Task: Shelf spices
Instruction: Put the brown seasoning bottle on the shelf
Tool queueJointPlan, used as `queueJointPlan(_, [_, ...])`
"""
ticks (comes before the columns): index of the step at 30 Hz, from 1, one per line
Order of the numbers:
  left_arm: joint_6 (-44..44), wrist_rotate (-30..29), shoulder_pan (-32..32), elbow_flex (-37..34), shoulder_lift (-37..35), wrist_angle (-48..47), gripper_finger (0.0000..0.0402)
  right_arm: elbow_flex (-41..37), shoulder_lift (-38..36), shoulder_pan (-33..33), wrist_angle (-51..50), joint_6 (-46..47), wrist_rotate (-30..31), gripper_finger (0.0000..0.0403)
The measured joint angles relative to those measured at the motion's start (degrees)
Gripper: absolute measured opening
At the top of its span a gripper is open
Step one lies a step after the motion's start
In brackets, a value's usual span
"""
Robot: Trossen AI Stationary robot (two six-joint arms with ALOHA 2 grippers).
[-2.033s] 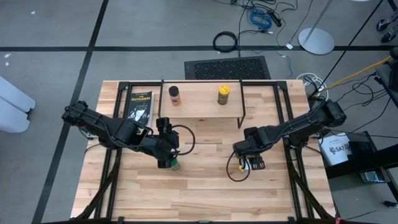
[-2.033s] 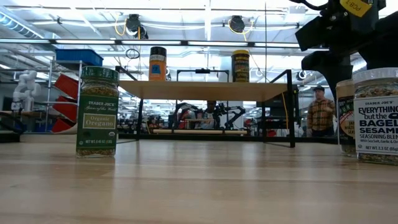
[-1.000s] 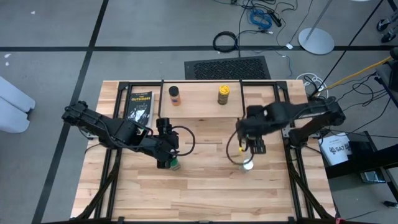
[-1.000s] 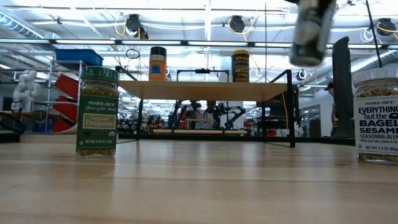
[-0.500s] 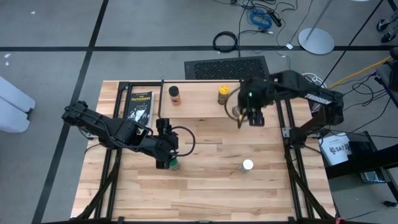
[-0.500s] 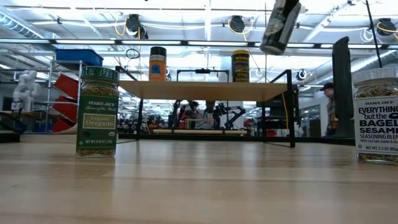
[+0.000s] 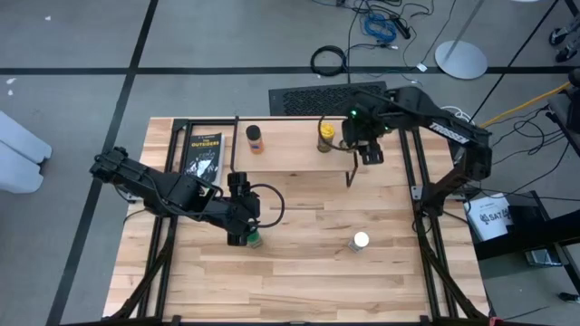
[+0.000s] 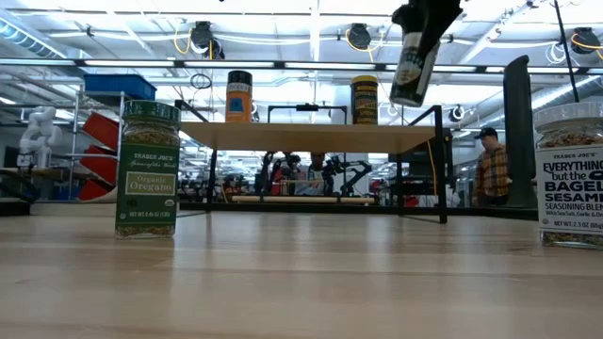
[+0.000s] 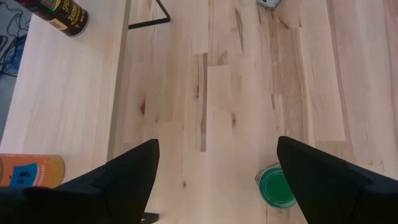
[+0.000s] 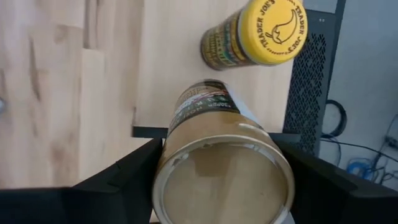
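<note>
right gripper [image 7: 355, 138] jaws clamp tan-lid jar [image 10: 222, 165] | carried up from table [image 7: 299, 263] to shelf [image 7: 290, 149] end beside yellow-lid jar [image 7: 325, 137] | placing next | left gripper [image 7: 243, 237] jaws wide over green-lid jar [image 9: 278, 185]

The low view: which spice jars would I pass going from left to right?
Green-lid jar → dark-lid jar → yellow-lid jar → tan-lid jar, held up in the air → white-lid jar.
</note>
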Motion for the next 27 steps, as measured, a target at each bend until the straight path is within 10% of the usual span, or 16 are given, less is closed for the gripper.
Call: queueJointPlan(27, [-0.1,0.0,0.0,0.0,0.0,0.2,0.0336,0.0,7.5,-3.2,2.8,-13.0,-0.4,0.0273])
